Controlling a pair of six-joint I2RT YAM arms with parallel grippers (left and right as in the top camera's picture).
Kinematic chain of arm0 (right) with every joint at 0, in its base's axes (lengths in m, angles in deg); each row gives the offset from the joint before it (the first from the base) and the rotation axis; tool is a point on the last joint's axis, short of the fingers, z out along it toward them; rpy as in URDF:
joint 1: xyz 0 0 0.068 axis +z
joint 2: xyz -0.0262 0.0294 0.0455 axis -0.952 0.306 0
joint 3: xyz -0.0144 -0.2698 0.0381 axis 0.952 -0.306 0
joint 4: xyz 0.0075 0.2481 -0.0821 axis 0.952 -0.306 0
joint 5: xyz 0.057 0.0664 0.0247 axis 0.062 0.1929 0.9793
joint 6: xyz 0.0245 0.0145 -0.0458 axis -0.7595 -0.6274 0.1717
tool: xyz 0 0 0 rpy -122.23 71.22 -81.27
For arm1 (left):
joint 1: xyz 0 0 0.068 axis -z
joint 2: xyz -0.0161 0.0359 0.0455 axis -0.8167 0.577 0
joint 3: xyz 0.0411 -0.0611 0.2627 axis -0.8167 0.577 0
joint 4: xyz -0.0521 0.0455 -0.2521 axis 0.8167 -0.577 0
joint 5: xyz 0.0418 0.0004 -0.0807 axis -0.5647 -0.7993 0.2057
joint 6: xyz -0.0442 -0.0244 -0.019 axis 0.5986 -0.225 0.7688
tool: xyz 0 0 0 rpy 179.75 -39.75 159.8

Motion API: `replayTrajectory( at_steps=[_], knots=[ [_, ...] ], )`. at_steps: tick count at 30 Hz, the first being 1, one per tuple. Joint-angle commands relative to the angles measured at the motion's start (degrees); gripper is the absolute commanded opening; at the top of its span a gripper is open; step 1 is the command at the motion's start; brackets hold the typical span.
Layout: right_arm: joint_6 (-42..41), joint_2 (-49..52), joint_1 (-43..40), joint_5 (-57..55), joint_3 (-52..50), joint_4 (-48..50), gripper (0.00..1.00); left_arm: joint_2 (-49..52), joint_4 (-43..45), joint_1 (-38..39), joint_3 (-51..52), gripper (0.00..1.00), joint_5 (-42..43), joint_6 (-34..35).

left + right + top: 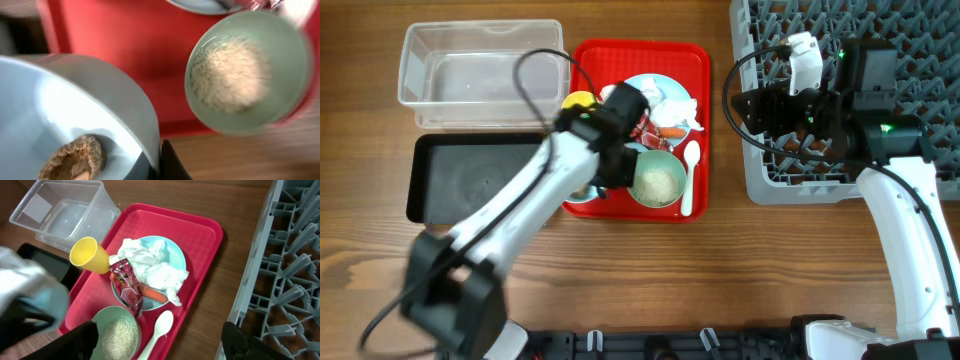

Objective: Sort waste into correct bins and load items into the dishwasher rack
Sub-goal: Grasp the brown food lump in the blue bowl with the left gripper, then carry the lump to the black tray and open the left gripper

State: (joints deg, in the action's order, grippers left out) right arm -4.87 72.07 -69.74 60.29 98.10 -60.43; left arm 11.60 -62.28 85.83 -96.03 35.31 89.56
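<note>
My left gripper (pixel 161 159) is shut on the rim of the pale blue bowl (pixel 75 95), which holds a brown food scrap (pixel 72 160). In the overhead view the gripper (pixel 601 183) holds this bowl (pixel 579 194) at the red tray's front left corner. The pale green bowl (pixel 657 181) of white rice (pixel 230 75) stands beside it. The pale blue plate (pixel 172 247) carries the white napkin (pixel 150 262), red wrapper (pixel 127 282) and carrot piece (pixel 152 294). The yellow cup (pixel 89 255) stands upright. The white spoon (pixel 161 326) lies at the tray's right. My right gripper (pixel 160 347) is open and empty, by the dishwasher rack's left edge.
The red serving tray (pixel 640 55) sits mid-table. The clear tub (pixel 480 38) is at the back left, with the black tray (pixel 470 180) in front of it. The grey dishwasher rack (pixel 920 40) stands at the right. My left arm stretches from the front left to the tray.
</note>
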Motion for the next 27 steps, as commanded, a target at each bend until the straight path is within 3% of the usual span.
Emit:
replayTrajectory(
  at_steps=[1,5,15,20,27],
  knots=[
    [-0.39,-0.42,0.17,-0.37,0.81,0.66,0.82,-8.79,-2.86,-4.74,-1.38,0.04,3.37,4.39],
    [-0.39,-0.42,0.17,-0.37,0.81,1.33,0.82,-14.75,-5.97,-16.26,-1.03,0.04,9.81,2.25],
    [-0.39,-0.42,0.17,-0.37,0.81,1.29,0.82,-13.66,4.00,-49.13,12.50,0.04,50.58,-23.61],
    [-0.42,-0.42,0.17,-0.37,0.81,1.36,0.82,-11.72,10.93,-56.70,19.39,0.04,62.88,-32.68],
    [-0.42,-0.42,0.17,-0.35,0.81,1.38,0.82,-9.64,13.20,-62.16,22.32,0.04,68.28,-42.53]
  ],
)
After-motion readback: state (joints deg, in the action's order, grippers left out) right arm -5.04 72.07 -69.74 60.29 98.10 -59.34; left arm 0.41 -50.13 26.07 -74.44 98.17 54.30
